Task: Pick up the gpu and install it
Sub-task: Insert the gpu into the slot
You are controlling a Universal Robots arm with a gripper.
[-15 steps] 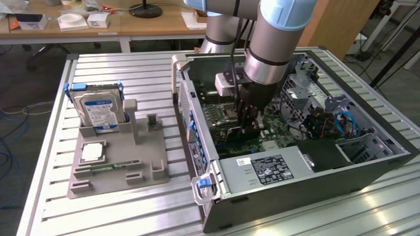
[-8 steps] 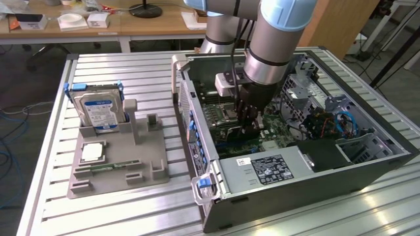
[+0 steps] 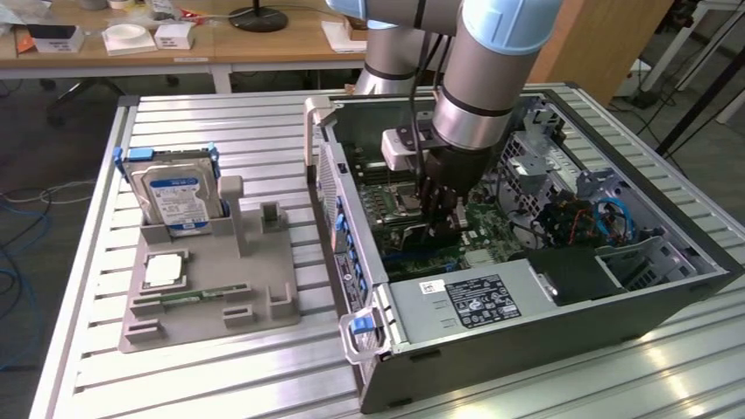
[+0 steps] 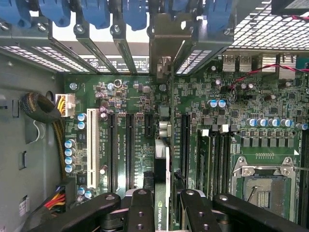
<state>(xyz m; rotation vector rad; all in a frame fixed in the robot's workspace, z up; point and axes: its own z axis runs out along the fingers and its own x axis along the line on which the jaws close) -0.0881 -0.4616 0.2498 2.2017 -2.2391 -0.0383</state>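
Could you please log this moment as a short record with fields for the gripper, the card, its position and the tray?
gripper: gripper inside the open computer case, shut on the gpu
gpu: gpu held edge-on, bracket toward the case's rear slots
position: low over the motherboard, among the expansion slots
tray: hard drive standing in the grey tray
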